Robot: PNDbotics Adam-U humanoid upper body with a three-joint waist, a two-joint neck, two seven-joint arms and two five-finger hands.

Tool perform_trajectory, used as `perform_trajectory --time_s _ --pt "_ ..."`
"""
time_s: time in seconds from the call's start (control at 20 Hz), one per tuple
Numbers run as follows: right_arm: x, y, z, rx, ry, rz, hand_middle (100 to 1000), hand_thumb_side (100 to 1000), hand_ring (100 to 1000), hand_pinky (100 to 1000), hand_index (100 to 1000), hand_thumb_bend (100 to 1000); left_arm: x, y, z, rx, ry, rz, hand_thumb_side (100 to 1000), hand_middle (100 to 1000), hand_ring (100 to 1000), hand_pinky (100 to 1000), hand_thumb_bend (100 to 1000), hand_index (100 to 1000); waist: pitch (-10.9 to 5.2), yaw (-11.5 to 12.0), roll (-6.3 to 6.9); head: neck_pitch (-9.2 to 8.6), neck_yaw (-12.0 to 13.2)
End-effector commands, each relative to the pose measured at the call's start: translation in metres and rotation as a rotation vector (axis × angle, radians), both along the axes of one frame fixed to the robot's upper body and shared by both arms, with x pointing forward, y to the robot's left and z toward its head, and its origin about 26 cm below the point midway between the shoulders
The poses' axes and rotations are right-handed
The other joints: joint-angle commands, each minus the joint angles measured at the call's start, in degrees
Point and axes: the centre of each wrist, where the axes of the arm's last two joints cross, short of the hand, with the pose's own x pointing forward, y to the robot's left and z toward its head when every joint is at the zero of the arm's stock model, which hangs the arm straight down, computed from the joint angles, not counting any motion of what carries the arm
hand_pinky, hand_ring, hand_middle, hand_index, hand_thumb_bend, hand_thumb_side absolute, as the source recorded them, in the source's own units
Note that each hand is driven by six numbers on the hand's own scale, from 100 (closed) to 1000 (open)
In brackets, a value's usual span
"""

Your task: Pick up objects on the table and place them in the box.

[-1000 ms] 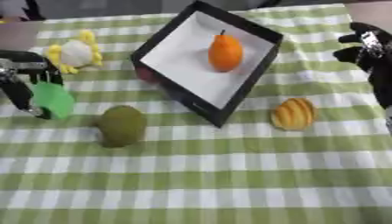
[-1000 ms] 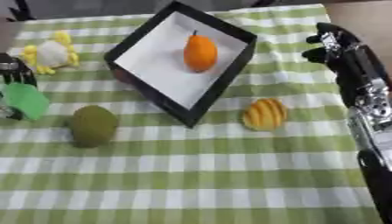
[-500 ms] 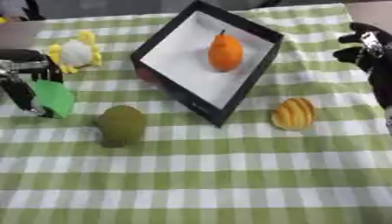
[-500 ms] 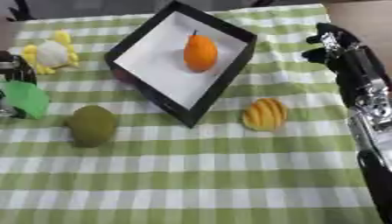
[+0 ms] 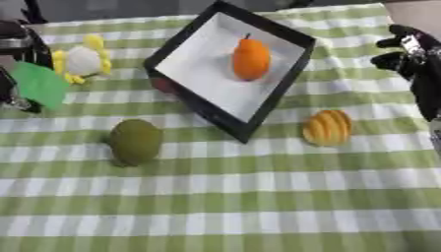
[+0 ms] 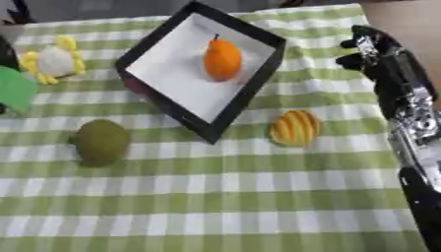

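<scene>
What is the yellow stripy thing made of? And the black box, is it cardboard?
The yellow striped thing looks like moulded plastic or foam, a toy bread or squash: smooth ridges, a slight sheen. I can't tell which. The box looks like stiff card: thin straight black walls, matte white inside. That is likely, not certain.

no legible txt, labels, nos. or signs anywhere

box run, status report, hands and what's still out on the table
Left hand shut on green piece, far left. Right hand curled, empty, far right. Orange fruit in box. Olive fruit, striped item, yellow-white toy still out. Path clear.
</scene>
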Motion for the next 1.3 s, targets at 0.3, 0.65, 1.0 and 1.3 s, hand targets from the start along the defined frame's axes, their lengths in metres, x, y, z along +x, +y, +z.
perform_trajectory --time_s 0.3,0.65,1.0,1.3 --pt "-0.001 -0.008 0.012 -0.042 -0.026 -0.010 696 707 653 769 869 100 -0.008 -0.042 0.069 0.006 -0.144 -0.110 100 555 621 673 659 644 -1.15 0.02 0.98 -0.34 -0.87" --pt "0.001 -0.004 0.014 -0.035 -0.032 0.012 696 700 653 769 868 100 0.008 -0.119 0.106 -0.023 -0.231 -0.254 100 558 618 678 663 648 -1.59 -0.52 0.85 -0.21 -0.15" --pt "0.005 0.004 0.019 -0.022 -0.043 0.041 699 701 655 769 871 100 0.033 -0.175 0.107 -0.035 -0.228 -0.299 100 558 616 677 657 648 -1.44 -2.43 0.97 -0.30 1.43" --pt "0.009 0.011 0.025 0.014 -0.052 0.034 716 718 666 771 885 100 0.054 -0.196 0.086 -0.025 -0.195 -0.281 100 557 614 673 649 647 -1.13 -4.37 1.16 -0.71 1.98"
